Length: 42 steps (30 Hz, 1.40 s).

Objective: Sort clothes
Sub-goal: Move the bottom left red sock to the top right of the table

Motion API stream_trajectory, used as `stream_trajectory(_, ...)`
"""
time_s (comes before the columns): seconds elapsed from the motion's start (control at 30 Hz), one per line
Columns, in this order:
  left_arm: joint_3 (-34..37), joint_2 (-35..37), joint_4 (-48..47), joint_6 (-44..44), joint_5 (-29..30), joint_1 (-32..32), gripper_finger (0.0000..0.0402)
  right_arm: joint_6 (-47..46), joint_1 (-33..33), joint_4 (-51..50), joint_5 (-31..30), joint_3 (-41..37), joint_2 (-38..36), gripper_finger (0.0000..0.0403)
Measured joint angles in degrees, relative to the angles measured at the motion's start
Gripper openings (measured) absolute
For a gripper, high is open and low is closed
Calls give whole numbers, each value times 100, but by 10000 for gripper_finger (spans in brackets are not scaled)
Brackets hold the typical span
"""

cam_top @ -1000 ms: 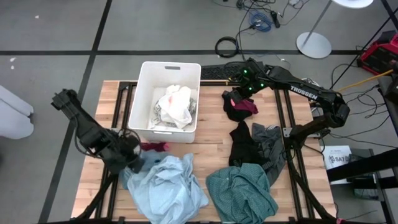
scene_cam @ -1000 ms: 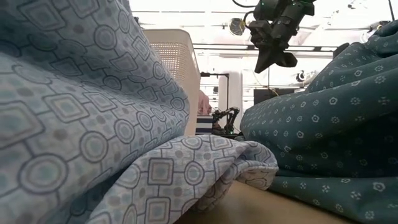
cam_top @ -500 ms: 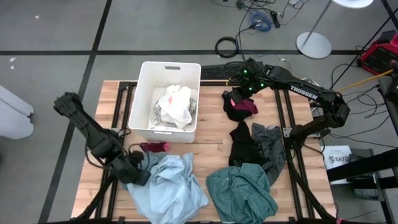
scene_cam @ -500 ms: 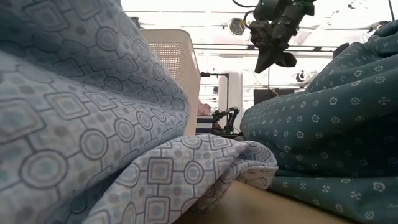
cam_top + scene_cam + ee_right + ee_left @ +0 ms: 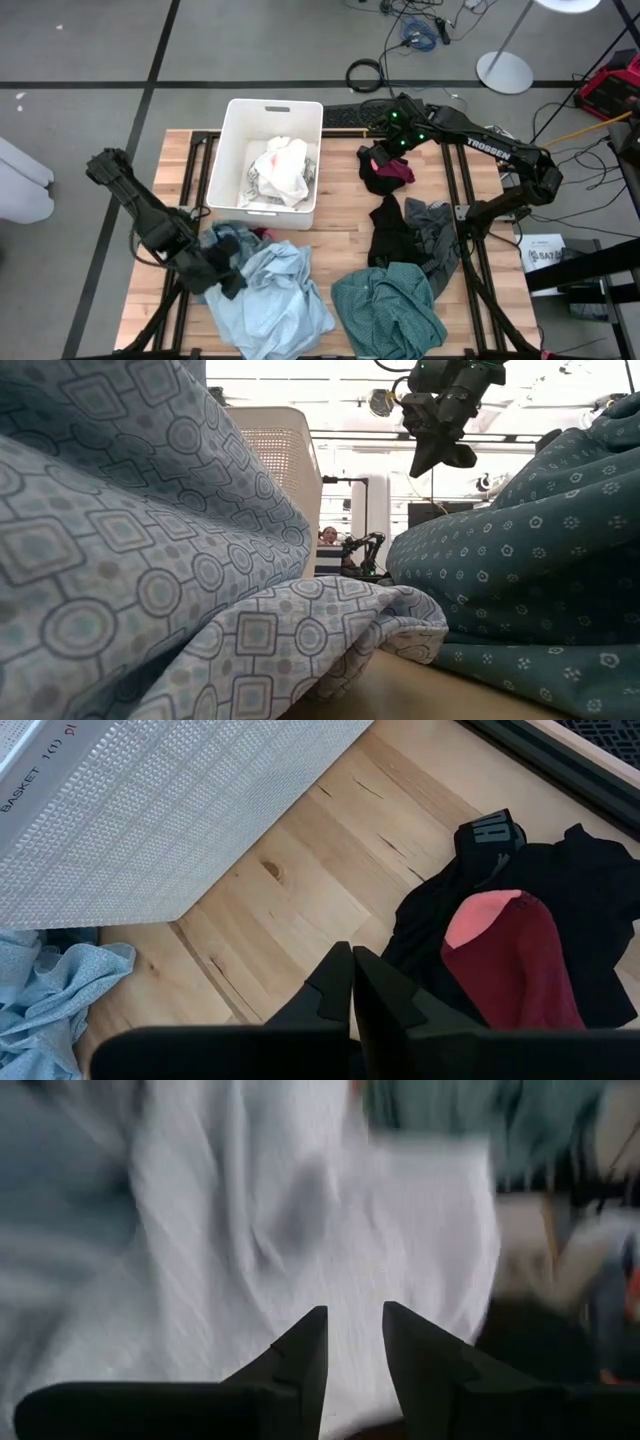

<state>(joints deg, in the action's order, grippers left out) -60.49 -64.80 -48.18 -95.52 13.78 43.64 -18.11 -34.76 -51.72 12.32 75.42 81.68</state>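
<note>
The left gripper now sits at the upper-left edge of the light blue shirt, having moved toward 5 o'clock since half a second ago; the shirt's top-left corner has bunched up toward the bin, and the small magenta piece that lay bare at the bin's near corner is now mostly covered, only a sliver showing; in the left wrist view its fingers stand a little apart over pale cloth with nothing between them. The right arm has not shifted.

At the near edge of the table, the light blue shirt fills 7 o'clock and the teal patterned shirt lies at 5 o'clock, the two just beside each other and both reaching the near rim; bare wood lies between them and the white bin. A black and dark grey heap sits at 3 o'clock, just beyond the teal shirt.

The left arm stretches from its base at 9 o'clock down and inward, wrist low over the cloth. Farther off, the bin at 11 o'clock holds white-grey garments. The right gripper hangs at 1 o'clock above a black and dark red pile, its fingers pressed together on nothing.
</note>
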Motion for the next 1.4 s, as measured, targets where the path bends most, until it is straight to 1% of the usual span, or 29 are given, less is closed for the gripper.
stream_trajectory(0.17, -4, 315, -993, -419, 2323, -13, 109, -11, 0, 0, 0, 0, -1, 0)
stream_trajectory(0.2, -4, 317, -1213, -503, 2639, -52, 109, -14, 0, 0, 0, 0, -1, 0)
stream_trajectory(0.23, -2, 305, -1374, -604, 2815, -119, 109, -18, -2, 0, 0, 0, -1, 0)
stream_trajectory(0.27, 30, 267, -1443, -694, 2847, -212, 109, -24, -1, 0, 0, 0, -1, 0)
stream_trajectory(0.33, 186, 206, -1385, -715, 2710, -375, 109, -24, 0, 0, 0, 0, -1, 0)
stream_trajectory(0.4, 295, 95, -1397, -608, 2340, -451, 109, -51, 0, -1, 0, 0, 1, 0)
stream_trajectory(0.53, 302, -163, -2043, -1043, 1702, -415, 102, -68, 0, -16, 0, 0, 0, 0)
stream_trajectory(0.63, 302, -325, -2369, -1082, 1280, -377, 85, -68, -2, -93, -2, 0, -1, 0)
stream_trajectory(0.83, 302, -812, -3606, -1617, 1319, -439, 45, -68, 0, -48, -22, 0, -1, 0)
stream_trajectory(0.93, 339, -1152, -4172, -2100, 1387, -467, 24, -68, 0, -46, -22, 0, -1, 0)
stream_trajectory(1.0, 483, -1302, -4107, -2267, 1287, -507, 11, -68, -2, -42, -23, 0, -1, 0)
stream_trajectory(1.07, 714, -1435, -3899, -2423, 895, -509, 6, -68, -1, -44, -24, 0, -1, 0)
stream_trajectory(1.13, 963, -1574, -3891, -2974, 398, -458, 7, -61, -2, -42, -24, 0, -1, 0)
stream_trajectory(1.17, 1063, -1600, -3835, -3096, 234, -436, 8, -44, 0, -42, -24, 0, -1, 0)
stream_trajectory(1.23, 1199, -1632, -3760, -3128, 148, -431, 8, -20, -2, -40, -24, 0, -1, 0)
stream_trajectory(1.33, 1353, -1723, -3796, -3090, 333, -445, 8, 14, -2, -32, -27, 0, -1, 0)
stream_trajectory(1.4, 1507, -1774, -3882, -3064, 352, -484, 8, 66, -2, 16, -29, 0, 0, 0)
